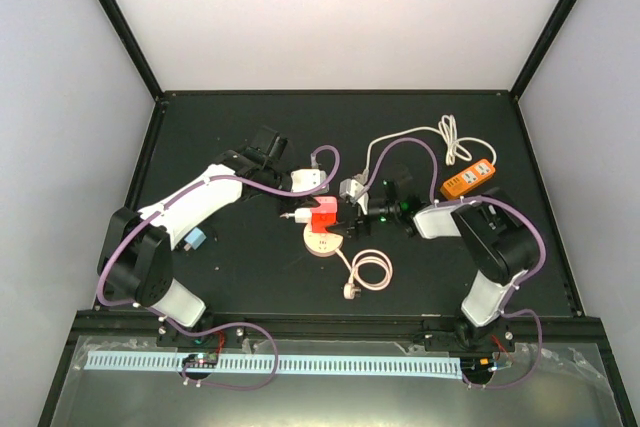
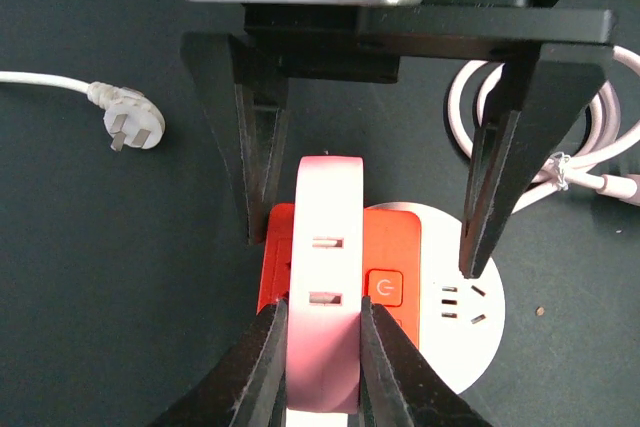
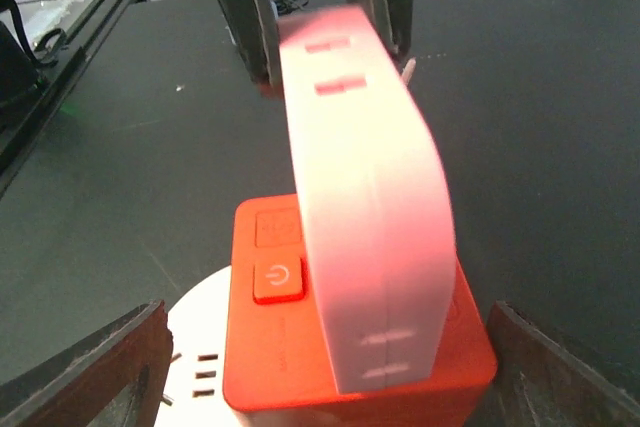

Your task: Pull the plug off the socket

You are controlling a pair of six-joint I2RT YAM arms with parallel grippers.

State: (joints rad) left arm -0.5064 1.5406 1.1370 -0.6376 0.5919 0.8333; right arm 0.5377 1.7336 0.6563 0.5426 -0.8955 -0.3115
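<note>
A white flat plug (image 2: 322,277) with slots stands in the top of a red cube socket (image 2: 395,237), which is held above a round white outlet disc (image 2: 470,317). My left gripper (image 2: 322,309) is shut on the plug's sides. It shows at the top of the right wrist view (image 3: 325,62), clamping the plug (image 3: 365,197). My right gripper (image 3: 325,377) is open and straddles the red socket (image 3: 280,357); in the left wrist view its fingers (image 2: 255,157) hang on either side of the cube. In the top view both grippers (image 1: 298,213) (image 1: 350,215) meet at the socket (image 1: 325,215).
An orange power strip (image 1: 468,177) with a white cable (image 1: 455,137) lies at the back right. A coiled cable (image 1: 372,271) with a loose plug (image 2: 130,125) lies in front of the disc. A white camera box and a grey one (image 1: 352,189) sit on my grippers.
</note>
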